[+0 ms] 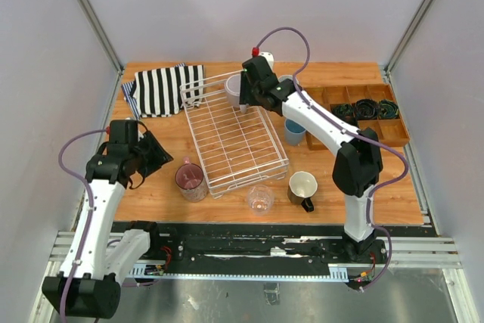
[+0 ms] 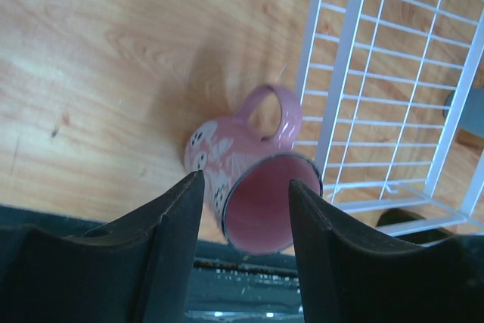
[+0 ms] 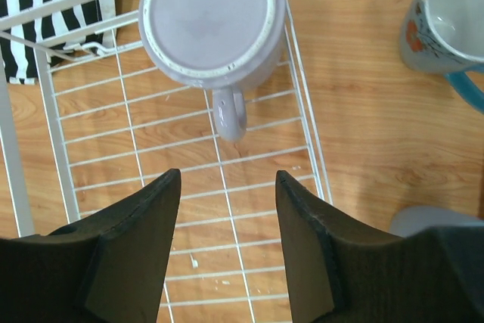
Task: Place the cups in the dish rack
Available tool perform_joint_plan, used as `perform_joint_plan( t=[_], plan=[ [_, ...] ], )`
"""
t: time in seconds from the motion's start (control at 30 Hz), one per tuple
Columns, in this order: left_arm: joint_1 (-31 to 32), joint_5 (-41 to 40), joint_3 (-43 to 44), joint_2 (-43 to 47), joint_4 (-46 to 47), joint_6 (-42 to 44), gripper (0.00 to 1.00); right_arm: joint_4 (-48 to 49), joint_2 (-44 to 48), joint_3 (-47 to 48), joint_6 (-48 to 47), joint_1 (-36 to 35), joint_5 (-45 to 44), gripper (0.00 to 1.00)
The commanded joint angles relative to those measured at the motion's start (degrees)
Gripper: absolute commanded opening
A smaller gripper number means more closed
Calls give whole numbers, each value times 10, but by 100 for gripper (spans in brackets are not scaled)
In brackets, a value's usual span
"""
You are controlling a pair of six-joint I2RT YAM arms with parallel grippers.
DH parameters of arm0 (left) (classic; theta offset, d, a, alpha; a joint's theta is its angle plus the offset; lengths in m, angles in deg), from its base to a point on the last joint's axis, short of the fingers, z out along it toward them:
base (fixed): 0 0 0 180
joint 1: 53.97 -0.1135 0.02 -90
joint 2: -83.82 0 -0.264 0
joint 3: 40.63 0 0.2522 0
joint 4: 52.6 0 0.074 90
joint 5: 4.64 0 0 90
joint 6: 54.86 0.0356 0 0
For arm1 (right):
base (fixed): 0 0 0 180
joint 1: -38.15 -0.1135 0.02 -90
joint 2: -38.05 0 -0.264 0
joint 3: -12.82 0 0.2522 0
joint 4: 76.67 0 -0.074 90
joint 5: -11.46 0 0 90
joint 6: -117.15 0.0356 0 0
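The white wire dish rack lies mid-table. A grey-lilac cup stands upside down in its far corner, also in the right wrist view. My right gripper is open and empty above the rack, just short of the cup's handle. The pink mug stands on the table by the rack's near left corner. My left gripper is open, with the mug just beyond its fingertips. The clear glass, dark mug and light blue tumbler stand on the table. A blue-grey mug stands outside the rack.
A black-and-white striped cloth lies at the far left, partly under the rack. A brown wooden compartment tray with dark items sits at the far right. Grey walls enclose the table.
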Motion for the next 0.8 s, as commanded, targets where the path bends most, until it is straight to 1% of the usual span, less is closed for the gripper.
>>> perform_joint_plan(
  t=[0.0,0.17,0.3,0.6,0.77],
  plan=[
    [19,20,-11,42,-94,-35,52,24,61,-58,-5,-5,3,55],
    [66,22,-29,65,-120,-79,46,31,109,-102,-7,-6,4,56],
    [104,-3,-38,58,-125,-100,46,38,143,-139,-1,-6,7,57],
    [115,-35,-58,34,-108,-93,48,47,197,-194,10,-5,5,58],
    [116,-42,-74,26,-79,-96,48,48,219,-213,11,-6,8,58]
  ],
)
